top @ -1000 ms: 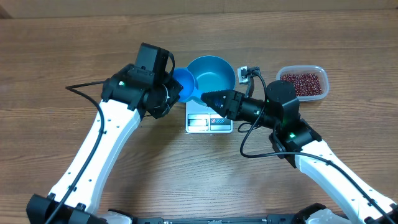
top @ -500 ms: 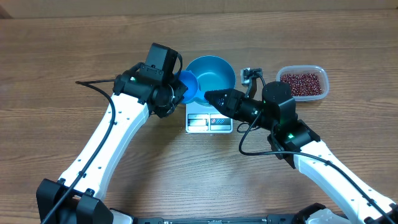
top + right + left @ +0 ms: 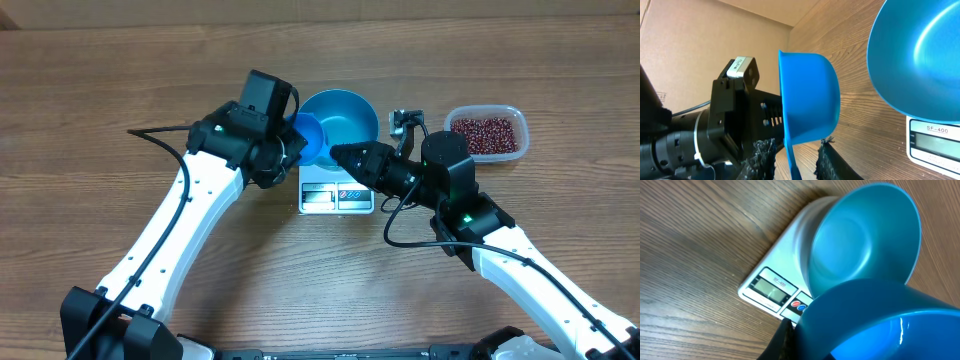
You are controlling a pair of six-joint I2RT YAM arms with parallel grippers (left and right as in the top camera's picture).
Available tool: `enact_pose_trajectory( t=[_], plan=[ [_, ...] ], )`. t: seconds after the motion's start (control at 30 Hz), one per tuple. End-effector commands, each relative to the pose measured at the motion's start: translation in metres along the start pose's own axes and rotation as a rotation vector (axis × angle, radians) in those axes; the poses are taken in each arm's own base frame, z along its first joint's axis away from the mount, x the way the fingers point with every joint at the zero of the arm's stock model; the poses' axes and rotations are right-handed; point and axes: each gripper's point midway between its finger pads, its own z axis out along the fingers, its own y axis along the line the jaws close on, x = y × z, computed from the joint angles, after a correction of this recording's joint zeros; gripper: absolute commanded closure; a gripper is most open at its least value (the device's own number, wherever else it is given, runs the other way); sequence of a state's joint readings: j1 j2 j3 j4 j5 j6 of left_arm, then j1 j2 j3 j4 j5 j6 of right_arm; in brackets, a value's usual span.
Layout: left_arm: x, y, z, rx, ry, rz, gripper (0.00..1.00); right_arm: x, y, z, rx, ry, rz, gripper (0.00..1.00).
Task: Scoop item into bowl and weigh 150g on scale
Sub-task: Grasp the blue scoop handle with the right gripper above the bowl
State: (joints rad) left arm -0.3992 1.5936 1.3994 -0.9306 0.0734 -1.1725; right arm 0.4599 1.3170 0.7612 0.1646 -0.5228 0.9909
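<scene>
overhead: left tool [image 3: 288, 143] clenched on blue scoop [image 3: 308, 138], scoop at the rim of bowl [image 3: 345, 115], which sits on scale [image 3: 335, 198]. beans [image 3: 487, 135] in clear tub [image 3: 510, 112], well apart.
left wrist: scoop [image 3: 880, 320] close over bowl [image 3: 860, 240].
right wrist: right tool [image 3: 795, 162] part open, fingers [image 3: 760, 160] straddling scoop handle, not touching.

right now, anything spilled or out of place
Nothing stands out: the beans are all in the clear tub, the bowl sits on the scale, empty, and the scoop looks empty.
</scene>
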Motion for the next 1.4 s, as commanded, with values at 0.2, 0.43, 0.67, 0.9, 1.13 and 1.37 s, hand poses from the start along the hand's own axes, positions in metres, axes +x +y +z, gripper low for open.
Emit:
enact_pose_trajectory(
  t=[0.2,0.43,0.67,0.9,1.13,1.37],
  plan=[
    [0.0123,-0.0075,0.0031,0.011,0.008,0.016,0.96,-0.0042,0.0083,0.0010,-0.013,-0.013,-0.008,0.79],
    [0.0126,-0.0081,0.0031,0.013,0.010,0.016,0.96,-0.0040,0.0079,0.0010,-0.012,-0.012,-0.007,0.82],
    [0.0124,-0.0081,0.0031,0.013,0.010,0.015,0.96,-0.0044,0.0019,0.0010,0.014,-0.019,0.004,0.82],
    [0.0120,-0.0077,0.0031,0.012,0.007,0.016,0.96,-0.0051,0.0008,0.0008,0.019,-0.022,0.006,0.82],
    [0.0121,-0.0074,0.0031,0.010,0.007,0.016,0.95,-0.0047,0.0000,0.0008,0.022,-0.021,0.006,0.85],
    [0.0118,-0.0068,0.0031,0.008,0.007,0.015,0.95,-0.0050,-0.0011,0.0005,0.026,-0.021,0.006,0.85]
  ],
)
